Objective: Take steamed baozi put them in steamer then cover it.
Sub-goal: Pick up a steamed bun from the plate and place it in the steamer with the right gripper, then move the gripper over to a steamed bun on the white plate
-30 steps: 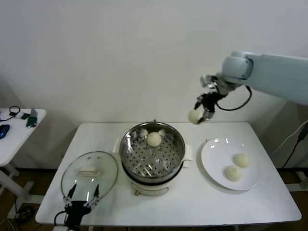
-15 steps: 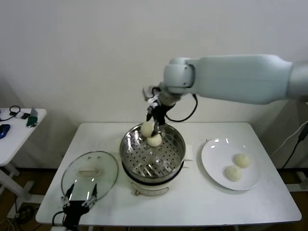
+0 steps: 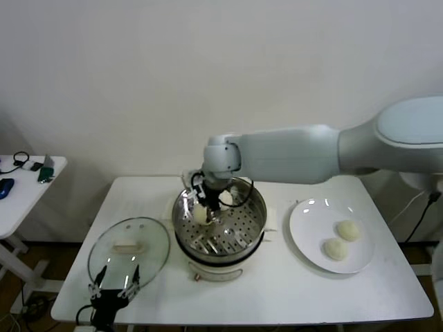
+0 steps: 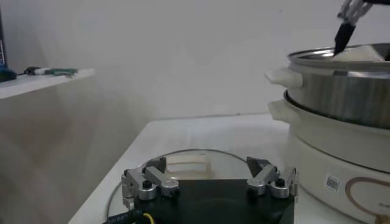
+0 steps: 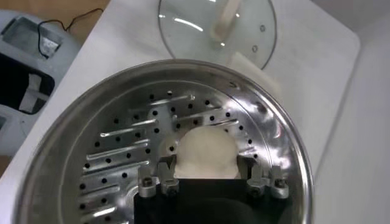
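Halfway there: right end effector (image 3: 201,214) clenched on second cream-white round dough bun (image 5: 208,152) inside shiny round stainless-steel steamer (image 3: 255,223), one bun (image 3: 225,198) already in, two more (image 3: 342,239) on flat white plate (image 3: 308,238) beside steamer, clear glass lid (image 3: 129,247) uncovered on table (image 3: 291,290), left end effector (image 4: 209,182) released above lid.

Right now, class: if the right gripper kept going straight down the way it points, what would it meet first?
Probably the perforated tray floor of the round stainless-steel steamer. The right gripper points down into it, shut on a cream-white dough bun, which would touch first.
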{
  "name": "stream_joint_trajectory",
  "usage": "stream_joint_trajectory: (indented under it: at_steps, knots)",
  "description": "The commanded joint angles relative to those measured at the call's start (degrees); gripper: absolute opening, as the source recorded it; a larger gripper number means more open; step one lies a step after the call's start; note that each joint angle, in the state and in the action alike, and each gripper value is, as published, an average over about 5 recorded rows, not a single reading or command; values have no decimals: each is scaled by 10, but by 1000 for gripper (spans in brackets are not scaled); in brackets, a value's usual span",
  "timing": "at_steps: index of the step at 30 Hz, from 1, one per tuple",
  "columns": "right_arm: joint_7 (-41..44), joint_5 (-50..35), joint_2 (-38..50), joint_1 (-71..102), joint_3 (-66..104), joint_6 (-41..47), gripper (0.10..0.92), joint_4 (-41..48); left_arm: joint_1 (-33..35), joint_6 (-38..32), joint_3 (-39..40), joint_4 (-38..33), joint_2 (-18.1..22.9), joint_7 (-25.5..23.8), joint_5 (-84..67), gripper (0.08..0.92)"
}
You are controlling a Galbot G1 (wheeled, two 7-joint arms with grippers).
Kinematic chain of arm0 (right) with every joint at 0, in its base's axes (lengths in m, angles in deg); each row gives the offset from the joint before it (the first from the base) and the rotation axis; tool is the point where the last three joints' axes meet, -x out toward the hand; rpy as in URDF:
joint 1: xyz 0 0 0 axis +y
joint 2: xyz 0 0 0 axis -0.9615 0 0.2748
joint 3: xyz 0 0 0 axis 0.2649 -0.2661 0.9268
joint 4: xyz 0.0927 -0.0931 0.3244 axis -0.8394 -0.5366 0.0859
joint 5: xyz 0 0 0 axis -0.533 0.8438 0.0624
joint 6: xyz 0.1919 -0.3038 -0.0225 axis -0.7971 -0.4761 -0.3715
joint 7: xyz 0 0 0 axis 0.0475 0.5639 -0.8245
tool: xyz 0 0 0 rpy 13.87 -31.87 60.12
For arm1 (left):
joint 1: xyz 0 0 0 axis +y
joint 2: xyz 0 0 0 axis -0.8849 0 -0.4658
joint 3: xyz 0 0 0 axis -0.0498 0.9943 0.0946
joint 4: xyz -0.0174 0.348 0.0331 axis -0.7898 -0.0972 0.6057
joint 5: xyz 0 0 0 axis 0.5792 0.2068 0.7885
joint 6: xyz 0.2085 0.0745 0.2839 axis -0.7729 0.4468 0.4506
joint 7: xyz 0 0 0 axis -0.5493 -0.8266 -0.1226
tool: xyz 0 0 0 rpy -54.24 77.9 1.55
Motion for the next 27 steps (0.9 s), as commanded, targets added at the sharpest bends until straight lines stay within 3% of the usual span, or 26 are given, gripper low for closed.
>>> stream_joint_trajectory:
  at_steps: [1, 7, 11, 21, 27]
  knots:
    - [-21, 27, -23, 41, 2, 10, 681, 18, 1, 0, 1, -1, 1, 0, 1, 823]
    - [-17, 19, -4, 23, 21, -3, 796, -1, 3, 0, 2, -5, 1, 0, 4, 823]
    - [16, 20, 39, -37, 14, -40, 821, -22, 6, 0, 3, -9, 1, 0, 5, 823]
    - [167, -14, 267, -271, -130, -158, 823, -103, 4, 0, 4, -10, -1, 0, 4, 823]
    - [164, 77, 420, -304, -258, -189, 823, -136, 3, -1, 4, -11, -2, -1, 4, 823]
